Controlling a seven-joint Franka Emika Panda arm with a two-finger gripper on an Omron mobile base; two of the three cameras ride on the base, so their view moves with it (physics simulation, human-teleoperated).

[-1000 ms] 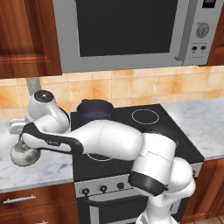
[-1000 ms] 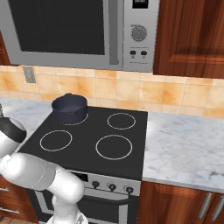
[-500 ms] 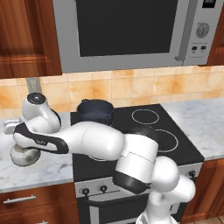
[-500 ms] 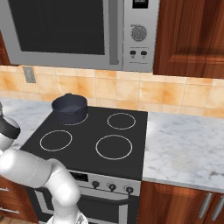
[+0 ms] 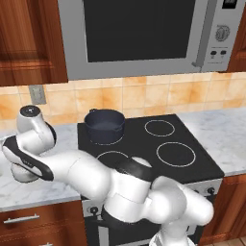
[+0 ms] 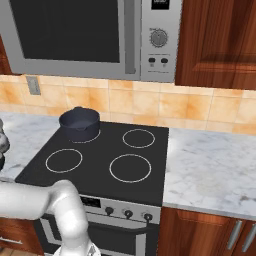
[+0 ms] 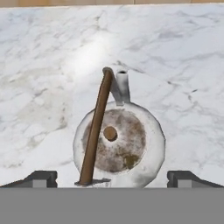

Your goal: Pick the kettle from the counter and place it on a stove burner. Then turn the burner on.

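In the hand view the gripper (image 7: 112, 177) looks straight down on the kettle (image 7: 119, 142), its two dark fingertips spread wide at 8 and 4 o'clock of the body, clear of it on both sides and holding nothing. The kettle stands upright on the white marble counter (image 7: 39, 65), its brown arched handle (image 7: 95, 127) crossing the lid left of the knob and its spout (image 7: 122, 81) pointing to 12 o'clock. From the left base view the white arm (image 5: 72, 168) reaches to 9 o'clock over the counter beside the black cooktop (image 5: 144, 144). A dark pot (image 5: 104, 125) sits on the rear-left ring at 11 o'clock of the cooktop; the front-right stove burner (image 5: 176, 154) is bare.
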